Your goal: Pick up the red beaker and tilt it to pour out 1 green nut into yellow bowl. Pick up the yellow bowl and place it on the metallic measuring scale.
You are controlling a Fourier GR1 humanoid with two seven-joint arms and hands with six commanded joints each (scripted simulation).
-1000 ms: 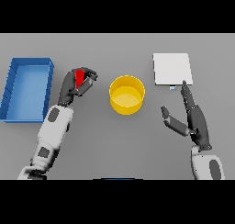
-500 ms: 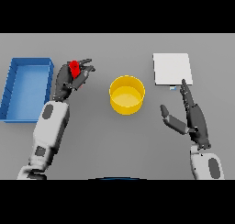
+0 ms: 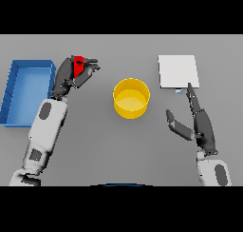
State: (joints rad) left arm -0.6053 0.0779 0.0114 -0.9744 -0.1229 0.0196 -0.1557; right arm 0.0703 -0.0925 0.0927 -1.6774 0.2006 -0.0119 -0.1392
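Note:
My left hand (image 3: 69, 76) is curled round the red beaker (image 3: 79, 64), which shows only as a small red patch between fingers and thumb, held above the table left of the yellow bowl (image 3: 131, 98). The bowl stands at the table's middle and looks empty inside. No green nut can be seen. The metallic measuring scale (image 3: 178, 71) is a pale square plate at the back right. My right hand (image 3: 201, 124) hovers open just in front of the scale, fingers straight and pointing away, thumb spread toward the bowl.
A blue tray (image 3: 26, 89) with raised walls lies at the left edge, close beside my left forearm. Grey table surface runs between the bowl and each hand.
My left hand has risen and moved slightly farther back with the red beaker, turning it so slightly more red shows. The right hand and the bowl have stayed put.

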